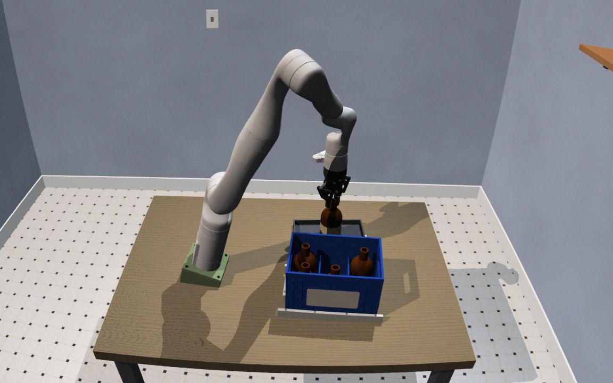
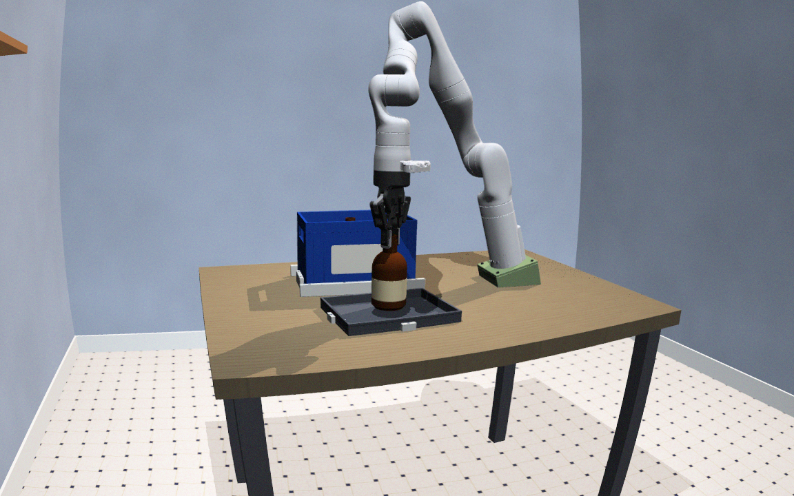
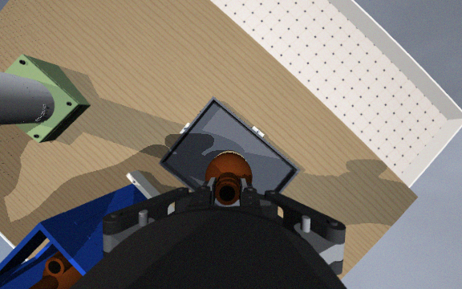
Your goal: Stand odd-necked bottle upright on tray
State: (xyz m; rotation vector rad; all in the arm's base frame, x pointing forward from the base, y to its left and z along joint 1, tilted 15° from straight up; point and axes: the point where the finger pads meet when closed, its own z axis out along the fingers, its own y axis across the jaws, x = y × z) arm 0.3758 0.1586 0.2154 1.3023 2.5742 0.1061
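Between gripper's (image 1: pixel 332 205) (image 2: pixel 391 240) (image 3: pixel 228 192) fingertips: upright bottle's (image 1: pixel 331 217) (image 2: pixel 389 277) (image 3: pixel 228 166) neck, body below.

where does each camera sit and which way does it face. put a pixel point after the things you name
Top: high over the crate's side of the table, facing the wall behind the tray (image 1: pixel 362 227) (image 2: pixel 404 319) (image 3: pixel 255 136); whole arm in view.
Exterior: opposite, over the tray's side, facing back past the crate (image 1: pixel 332 276) (image 2: pixel 316 246) (image 3: pixel 95 225); whole arm again.
Wrist: on the arm, looking down past the gripper (image 1: pixel 331 202) (image 2: pixel 391 239) (image 3: pixel 228 190); arm base at left.
Top and exterior share the arm's full length.
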